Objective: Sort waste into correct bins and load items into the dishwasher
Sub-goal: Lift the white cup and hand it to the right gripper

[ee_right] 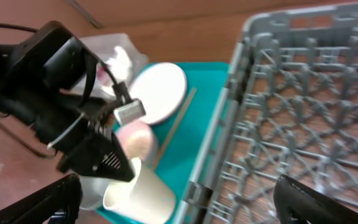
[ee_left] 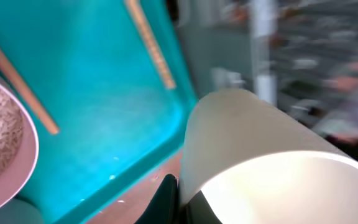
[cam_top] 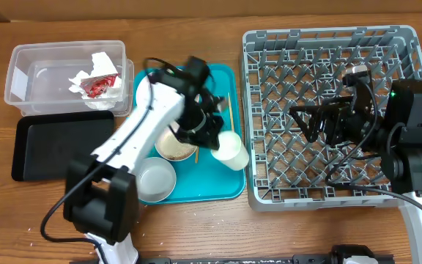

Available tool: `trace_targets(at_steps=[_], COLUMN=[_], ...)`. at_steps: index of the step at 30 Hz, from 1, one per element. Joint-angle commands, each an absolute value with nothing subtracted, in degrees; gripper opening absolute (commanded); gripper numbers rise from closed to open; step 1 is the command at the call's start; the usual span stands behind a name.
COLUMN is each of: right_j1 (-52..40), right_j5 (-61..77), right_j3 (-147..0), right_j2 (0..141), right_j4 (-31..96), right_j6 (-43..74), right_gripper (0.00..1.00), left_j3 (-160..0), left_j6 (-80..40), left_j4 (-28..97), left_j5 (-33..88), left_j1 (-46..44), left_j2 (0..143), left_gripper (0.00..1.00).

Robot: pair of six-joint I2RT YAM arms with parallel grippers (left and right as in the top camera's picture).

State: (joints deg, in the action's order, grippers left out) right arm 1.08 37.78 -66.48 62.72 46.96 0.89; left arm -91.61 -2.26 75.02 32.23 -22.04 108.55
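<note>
My left gripper (cam_top: 215,139) is shut on the small white cup (cam_top: 231,151) and holds it tilted above the right edge of the teal tray (cam_top: 196,192), close to the grey dish rack (cam_top: 328,199). In the left wrist view the cup (ee_left: 260,155) fills the lower right, with a finger (ee_left: 179,199) pressed against its wall. My right gripper (cam_top: 310,121) is open and empty over the rack's middle. A bowl with rice (cam_top: 173,147) and a white bowl (cam_top: 156,178) sit on the tray. Chopsticks (ee_left: 149,43) lie there too. The plate (ee_right: 160,92) shows in the right wrist view.
The clear tub (cam_top: 28,81) at the far left holds the red wrapper (cam_top: 100,86) and the napkin (cam_top: 94,66). The black tray (cam_top: 57,147) lies in front of it. The rack's rim (ee_right: 229,112) stands between the teal tray and the rack floor.
</note>
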Motion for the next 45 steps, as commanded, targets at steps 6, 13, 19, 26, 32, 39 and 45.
trace_targets(at_steps=[6,13,19,26,32,39,45], right_j1=[-1.6,-7.5,-10.8,-14.4,-16.4,-16.4,-16.4], right_j5=[48.1,59.1,67.2,69.6,69.6,69.6,69.5], right_j3=[-68.3,-68.3,-68.3,-68.3,-68.3,-68.3,-68.3], right_j2=[67.9,75.9,81.3,82.6,82.7,82.7,82.6], right_j4=[42.4,32.6,24.1,19.6,15.8,14.8,12.2], right_j6=[7.8,8.1,9.3,9.6,11.2,12.3,12.6], right_gripper=[0.93,0.8,0.8,0.81,0.8,0.65,0.53], left_j3=[-96.7,-96.7,-96.7,-96.7,-96.7,-96.7,-96.7], left_j6=[12.9,13.3,13.3,13.3,12.8,12.9,12.9], left_j4=[80.8,81.4,81.4,81.1,81.0,80.7,80.7], left_j5=[60.5,74.9,80.8,81.1,82.1,82.1,80.4], left_j1=[-11.7,-7.3,-6.1,-6.0,-6.0,-6.0,-6.0], left_j2=[108.7,108.7,108.7,108.7,108.7,108.7,108.7], left_gripper=[0.04,0.04,0.04,0.04,0.04,0.04,0.19])
